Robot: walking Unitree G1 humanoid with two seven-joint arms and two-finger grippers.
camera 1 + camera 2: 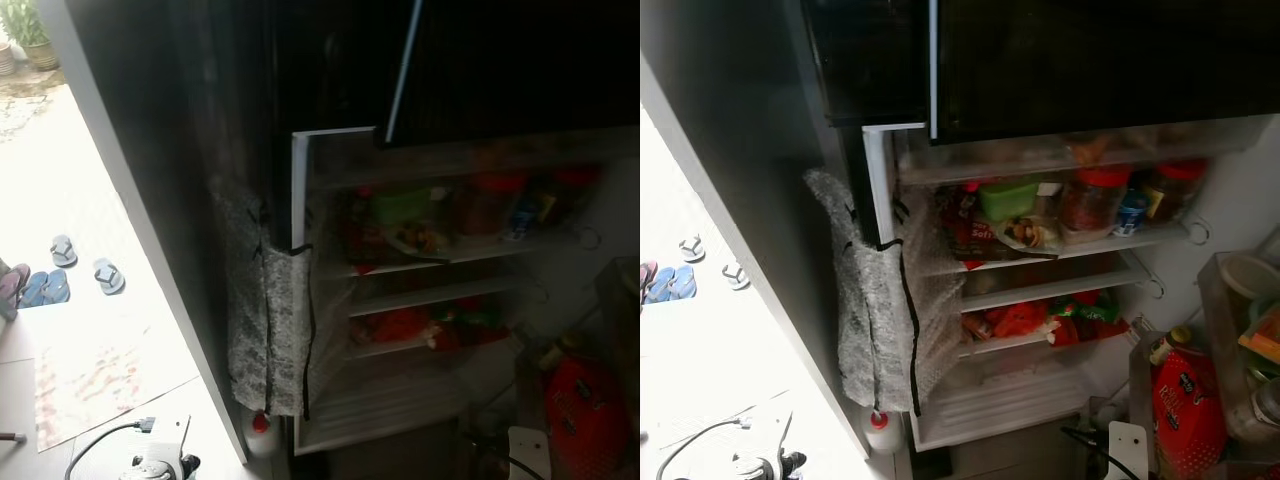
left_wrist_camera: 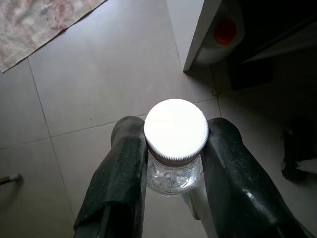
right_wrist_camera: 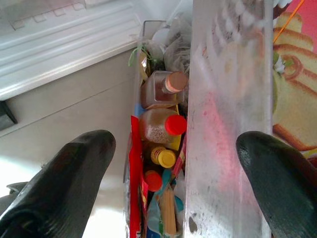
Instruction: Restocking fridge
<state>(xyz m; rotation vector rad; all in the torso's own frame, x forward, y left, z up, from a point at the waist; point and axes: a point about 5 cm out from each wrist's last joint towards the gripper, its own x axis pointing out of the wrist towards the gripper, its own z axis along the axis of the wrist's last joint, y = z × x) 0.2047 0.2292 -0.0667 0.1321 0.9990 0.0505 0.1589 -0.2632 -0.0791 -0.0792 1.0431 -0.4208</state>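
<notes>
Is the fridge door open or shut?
Open: the fridge shelves show jars and packets, and the door's rack of bottles stands swung out.

A lived-in home kitchen, judging by the open fridge [image 1: 1040,300] stocked with jars [image 1: 1092,200] and packets on its shelves. Left of the fridge, a bright doorway with flip-flops [image 1: 75,270] on pale floor tiles and potted plants [image 1: 30,30] beyond. In the fridge door, crowded condiment bottles [image 3: 161,129].
</notes>
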